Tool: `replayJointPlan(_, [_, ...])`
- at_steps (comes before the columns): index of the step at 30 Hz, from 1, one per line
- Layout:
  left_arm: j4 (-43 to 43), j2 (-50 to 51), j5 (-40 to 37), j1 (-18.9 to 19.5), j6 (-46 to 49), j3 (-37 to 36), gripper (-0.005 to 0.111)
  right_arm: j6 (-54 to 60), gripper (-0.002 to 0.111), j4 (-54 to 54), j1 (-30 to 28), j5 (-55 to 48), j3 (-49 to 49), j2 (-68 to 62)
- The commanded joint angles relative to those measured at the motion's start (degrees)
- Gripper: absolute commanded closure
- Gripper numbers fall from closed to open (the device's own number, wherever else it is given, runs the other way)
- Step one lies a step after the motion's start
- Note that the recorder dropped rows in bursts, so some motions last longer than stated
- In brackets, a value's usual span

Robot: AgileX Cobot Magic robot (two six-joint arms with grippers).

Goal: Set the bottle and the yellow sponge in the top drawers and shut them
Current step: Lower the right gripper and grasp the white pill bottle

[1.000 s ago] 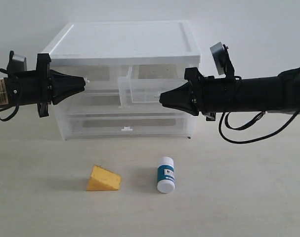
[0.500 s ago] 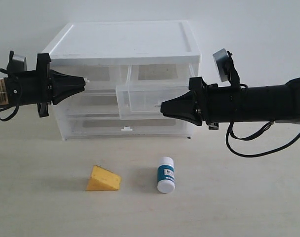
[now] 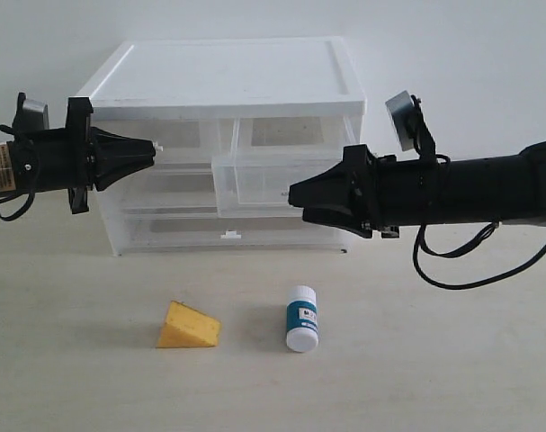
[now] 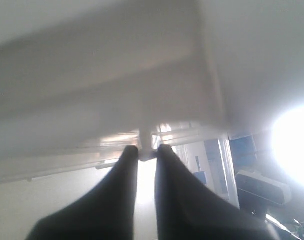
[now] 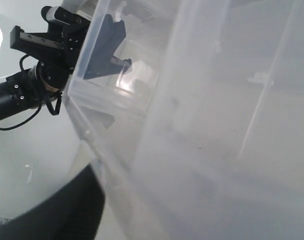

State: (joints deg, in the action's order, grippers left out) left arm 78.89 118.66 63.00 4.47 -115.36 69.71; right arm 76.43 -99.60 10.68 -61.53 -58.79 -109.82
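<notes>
Plastic bottle (image 3: 301, 317) and yellow sponge (image 3: 188, 326) lie on the table (image 3: 434, 360), well below my fingers; I judge both light (bottle slick, grip mid-body). Left fingers (image 4: 116, 200) clench the drawer tab (image 4: 145, 142); right fingers (image 3: 319, 189) released.

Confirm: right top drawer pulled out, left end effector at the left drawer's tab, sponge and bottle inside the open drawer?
No: the yellow sponge and the bottle sit on the table before the cabinet, per the exterior view. Rest stands.
</notes>
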Motion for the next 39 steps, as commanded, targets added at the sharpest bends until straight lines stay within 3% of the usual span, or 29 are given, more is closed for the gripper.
replayJointPlan(1, [0.0, 0.1, -3.0, -0.4, 0.5, 0.3, 0.103, 0.1, 0.048, 2.1, -0.4, -1.6, 0.1, 0.8])
replayJointPlan(12, [-0.3, 0.1, -2.7, -0.4, 0.1, 0.3, 0.103, -4.7, 0.051, 17.2, -0.4, 1.1, 0.2, 5.4])
replayJointPlan(16, [-0.5, 0.1, -2.9, -0.4, 0.1, 0.3, 0.103, -4.3, 0.051, 19.5, 0.7, 8.7, 5.9, 9.4])
replayJointPlan(21, [-1.1, 0.1, -3.2, -0.4, 0.1, 0.3, 0.103, -1.2, 0.051, 18.9, 7.7, 27.9, 15.0, 12.7])
replayJointPlan(26, [-0.6, 0.1, -3.1, -0.4, 0.1, 0.3, 0.103, -0.7, 0.048, 14.3, 18.2, 50.9, 15.0, 11.2])
replayJointPlan(31, [-0.5, 0.1, -3.1, -0.4, 0.1, 0.3, 0.103, -4.2, 0.038, 12.8, 24.8, 56.4, 10.4, 8.7])
replayJointPlan(39, [-0.5, 0.1, -3.4, -0.4, 0.1, 0.3, 0.103, -7.9, 0.038, 12.8, 25.8, 61.0, 7.1, 2.7])
